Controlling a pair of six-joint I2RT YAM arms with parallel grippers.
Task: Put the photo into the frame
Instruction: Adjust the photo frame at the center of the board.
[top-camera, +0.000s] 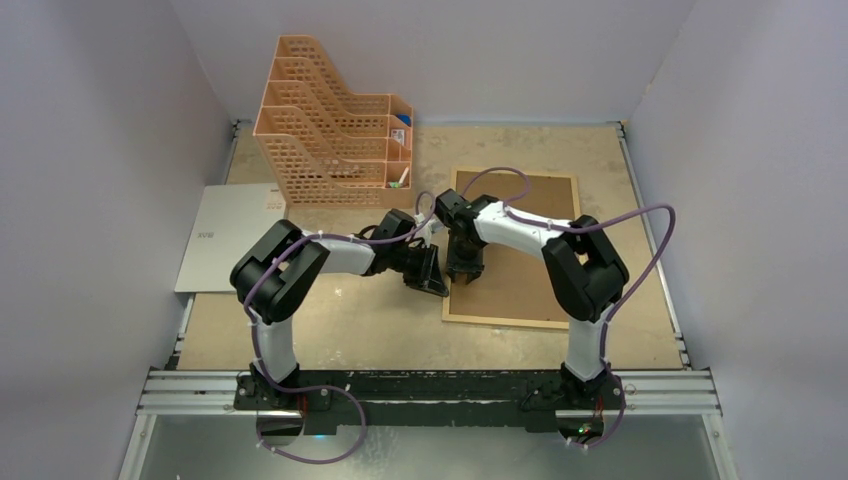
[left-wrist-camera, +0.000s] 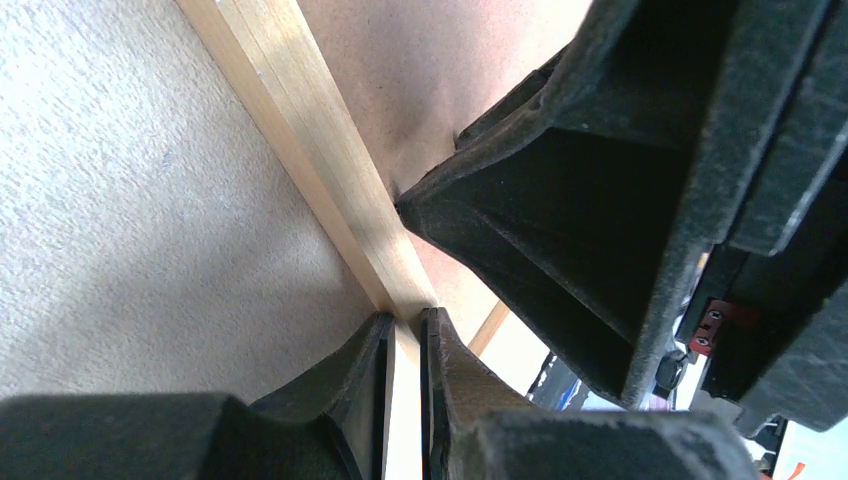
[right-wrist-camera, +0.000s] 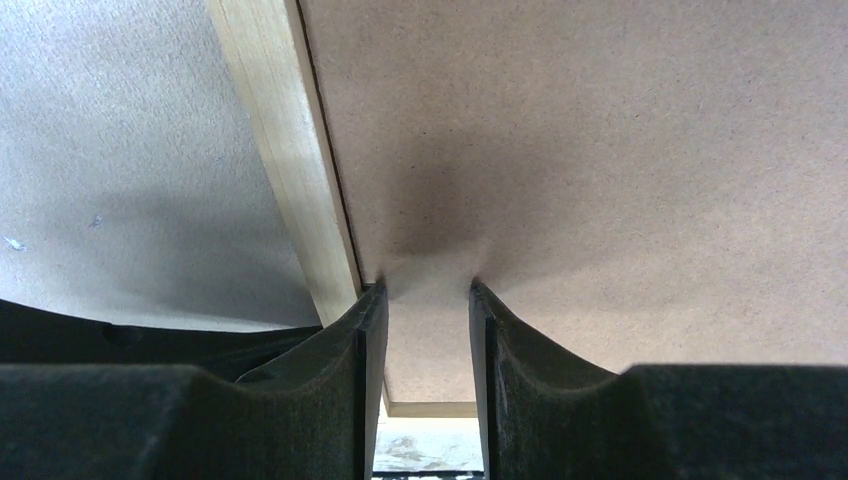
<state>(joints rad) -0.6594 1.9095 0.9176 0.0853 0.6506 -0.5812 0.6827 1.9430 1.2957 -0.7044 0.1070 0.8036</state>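
Observation:
The light-wood frame (top-camera: 506, 322) lies flat at the right centre of the table, with the brown backing board (top-camera: 525, 270) lying in it. My left gripper (top-camera: 432, 278) is at the frame's left rail (left-wrist-camera: 310, 150), and its fingers (left-wrist-camera: 405, 320) are closed on that rail. My right gripper (top-camera: 465, 275) stands on the backing board (right-wrist-camera: 600, 150) just inside the same rail (right-wrist-camera: 285, 170). Its fingers (right-wrist-camera: 425, 290) are a little apart with nothing between them, and their tips press on the board. The photo's cat picture shows in no view.
An orange lattice file organizer (top-camera: 320, 130) stands at the back left. A pale sheet (top-camera: 230, 240) lies flat at the table's left edge; I cannot tell if it is the photo's back. The two grippers are close together, and the right one (left-wrist-camera: 600, 200) takes up the right part of the left wrist view.

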